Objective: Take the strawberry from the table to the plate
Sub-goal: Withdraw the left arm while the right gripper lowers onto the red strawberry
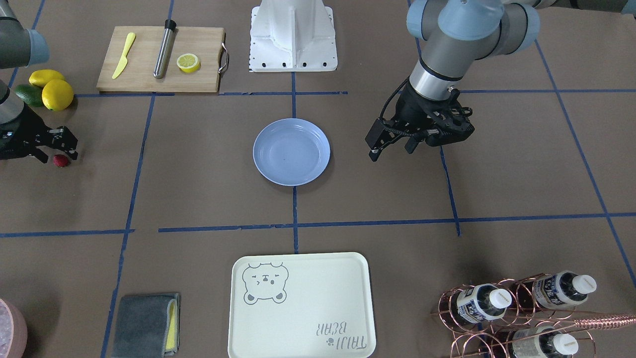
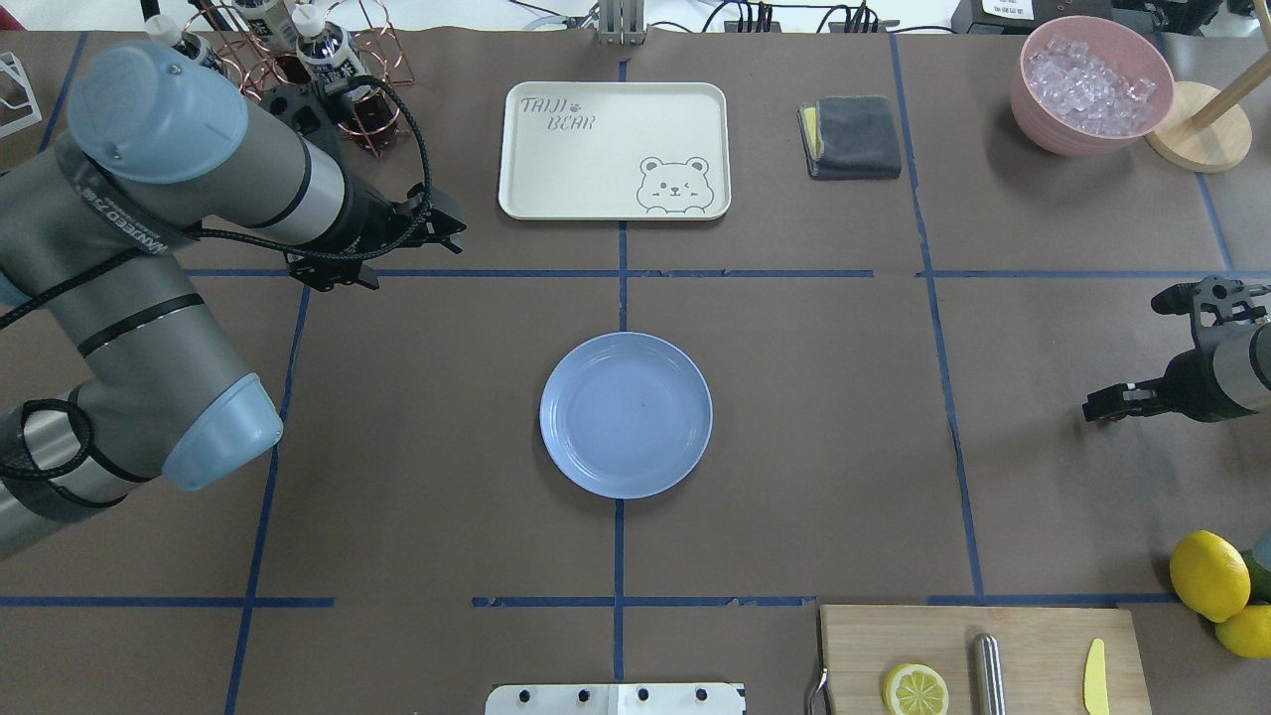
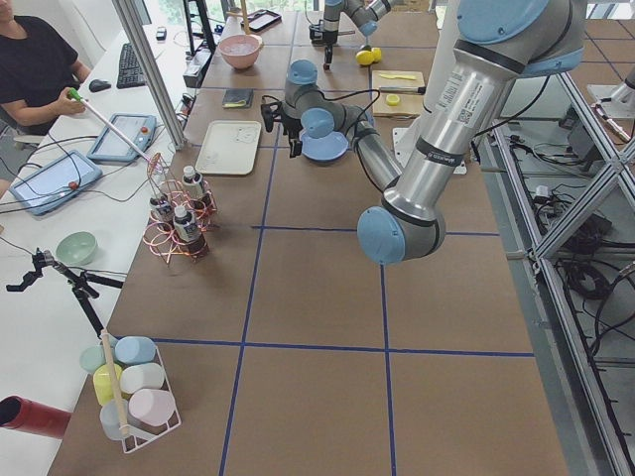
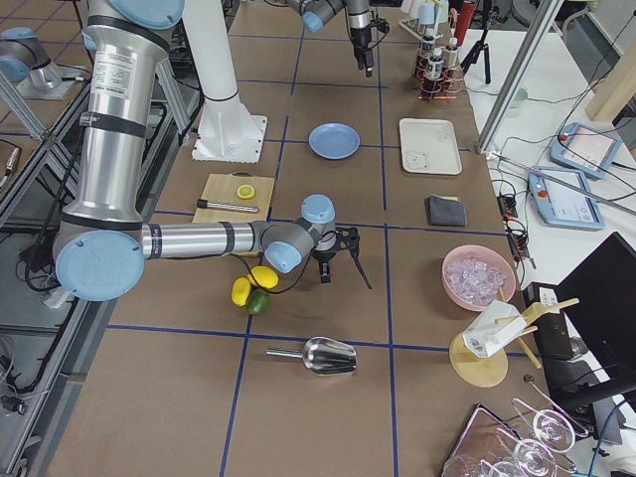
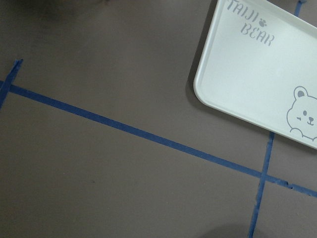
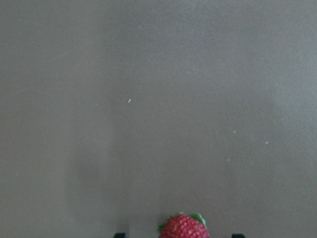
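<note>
The small red strawberry point(image 1: 60, 160) lies on the brown paper table point(image 1: 198, 199) near the robot's right end. My right gripper point(image 1: 59, 155) is low over it and open, one fingertip on each side of the berry. The right wrist view shows the strawberry point(image 6: 183, 228) at the bottom centre between the two fingertips. In the overhead view the right arm hides it. The empty light-blue plate point(image 1: 291, 151) sits mid-table, also seen overhead point(image 2: 626, 415). My left gripper point(image 1: 392, 149) hovers beyond the plate's other side, open and holding nothing.
Two lemons point(image 1: 57, 94) and an avocado point(image 1: 27, 94) lie just behind the right gripper. A cutting board point(image 1: 159, 59) carries a lemon half, a yellow knife and a metal rod. The bear tray point(image 1: 300, 306), grey cloth point(image 1: 144, 325) and bottle rack point(image 1: 521, 308) line the far side.
</note>
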Robot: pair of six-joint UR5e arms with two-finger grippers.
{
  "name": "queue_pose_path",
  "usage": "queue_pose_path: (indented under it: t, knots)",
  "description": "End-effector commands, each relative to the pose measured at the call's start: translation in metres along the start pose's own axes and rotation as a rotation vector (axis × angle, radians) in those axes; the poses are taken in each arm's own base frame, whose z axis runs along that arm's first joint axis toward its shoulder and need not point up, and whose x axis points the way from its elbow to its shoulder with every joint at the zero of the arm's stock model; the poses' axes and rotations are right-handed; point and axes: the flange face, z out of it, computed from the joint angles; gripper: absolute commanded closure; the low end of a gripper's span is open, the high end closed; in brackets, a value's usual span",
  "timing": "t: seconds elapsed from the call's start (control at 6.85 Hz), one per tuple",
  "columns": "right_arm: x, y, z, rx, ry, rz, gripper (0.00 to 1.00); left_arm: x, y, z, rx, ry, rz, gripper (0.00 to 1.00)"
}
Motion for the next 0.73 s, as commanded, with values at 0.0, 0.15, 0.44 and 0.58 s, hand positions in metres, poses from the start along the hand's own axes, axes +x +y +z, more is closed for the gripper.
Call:
queue_pose_path:
  t: [0.0, 0.15, 0.44, 0.58]
  knots:
    - [-0.0034, -0.0024, 0.001, 0.002, -0.003, -0.008, 0.35, -0.0084, 0.0007, 0.0029, -0.004, -0.008, -0.001, 0.0]
    - [-0.003, -0.0036, 0.0018, 0.013, 0.007, -0.011, 0.36, -0.0085, 0.0005, 0.0035, -0.004, -0.008, -0.001, 0.0]
    - [-0.0023, -0.0047, 0.0036, 0.023, 0.02, -0.012, 0.37, -0.0092, 0.0012, 0.0044, -0.005, -0.01, -0.001, 0.0]
    - [-0.0016, -0.0046, 0.0041, 0.024, 0.022, -0.012, 0.38, -0.0092, 0.0012, 0.0044, -0.005, -0.01, -0.001, 0.0]
